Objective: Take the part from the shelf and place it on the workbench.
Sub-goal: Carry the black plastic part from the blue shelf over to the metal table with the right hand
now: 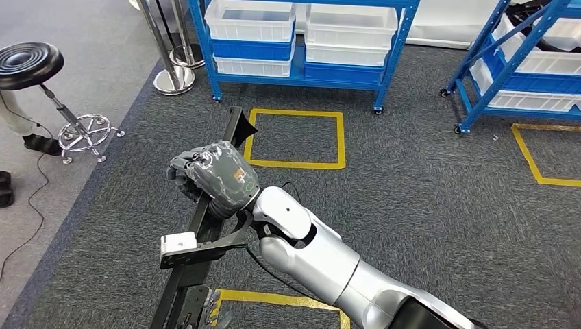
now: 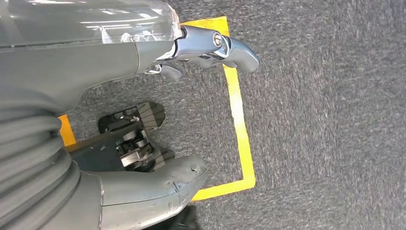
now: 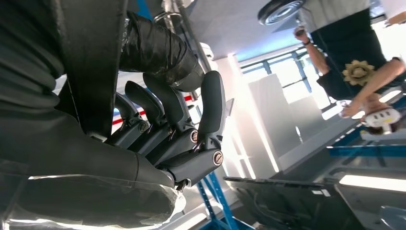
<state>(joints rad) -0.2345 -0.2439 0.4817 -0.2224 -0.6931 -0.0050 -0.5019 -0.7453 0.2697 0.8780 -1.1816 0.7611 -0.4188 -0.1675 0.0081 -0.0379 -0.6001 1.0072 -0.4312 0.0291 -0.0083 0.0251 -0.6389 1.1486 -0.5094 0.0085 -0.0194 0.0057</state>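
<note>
Over the dark grey carpet [image 1: 425, 205], the right hand [image 1: 214, 177] is wrapped around a long black metal bar-shaped part [image 1: 205, 226] and carries it in the air, well clear of the floor. From the head view the silver right arm [image 1: 322, 264] reaches in from the lower right, and the grey hand is closed about the part roughly at its middle. The part runs from the bottom edge of the picture up toward a yellow taped square [image 1: 294, 138] on the carpet, its far end flaring into a dark pointed tip. Nearer the robot, a small white block [image 1: 178, 245] on a bracket sticks out from the robot's right wrist. In the right wrist view the dark fingers [image 3: 210, 103] curl tight over a flat black length of the part [image 3: 158, 48], firmly clamped. The left hand [image 2: 143, 96] hangs over the carpet beside another yellow taped outline [image 2: 239, 129]; its grey thumb [image 2: 158, 187] and its fingers [image 2: 215, 45] are apart, holding nothing. Beyond the square stands a blue metal shelf rack [image 1: 205, 41] with white and blue plastic bins [image 1: 250, 34]. A black round stool on a chrome base [image 1: 31, 65] stands off to the left.
</note>
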